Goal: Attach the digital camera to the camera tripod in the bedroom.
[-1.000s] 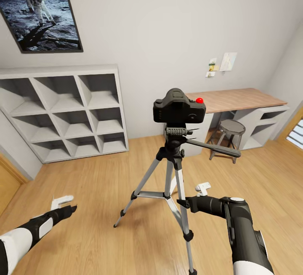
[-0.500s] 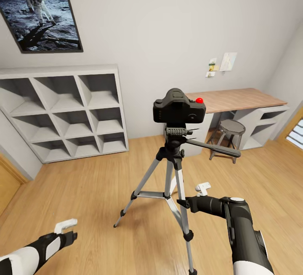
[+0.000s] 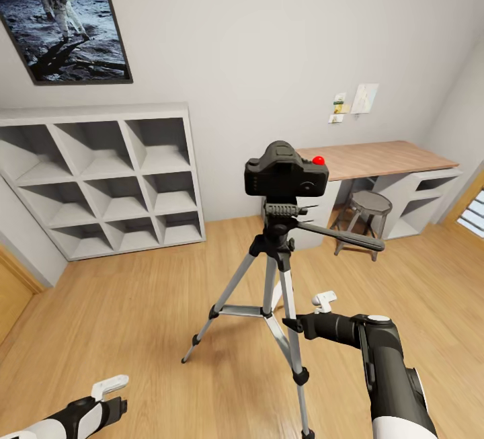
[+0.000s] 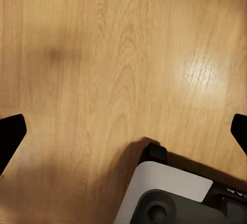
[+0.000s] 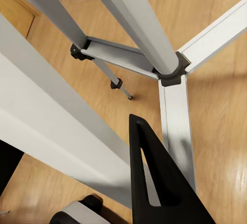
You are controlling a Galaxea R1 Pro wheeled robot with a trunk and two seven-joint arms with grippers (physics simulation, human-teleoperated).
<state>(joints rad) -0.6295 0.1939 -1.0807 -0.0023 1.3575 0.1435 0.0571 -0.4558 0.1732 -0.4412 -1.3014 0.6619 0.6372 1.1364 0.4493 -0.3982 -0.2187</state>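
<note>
Head view, right gripper point(image 3: 321, 304): black fingertips low beside the tripod's front leg, can't tell how far apart they sit.
Left gripper point(image 3: 111, 395): way off near the floor, fingers look spread in its wrist cam, holding nothing.
Camera tripod point(image 3: 279, 271): just one, right next to the right gripper, standing upright with its long axis vertical; three silver legs, black joints, thin pan handle sticking out toward the desk side.
Right wrist cam: leg braces point(image 5: 154, 69) meet at a black hub just past the black finger.
Digital camera point(image 3: 286, 173): one, high above the right gripper, seated on the tripod head; black, boxy, red dot on top, back toward us.
Background: one stool point(image 3: 363, 214), one desk point(image 3: 376, 156), one cube shelf point(image 3: 101, 177).
</note>
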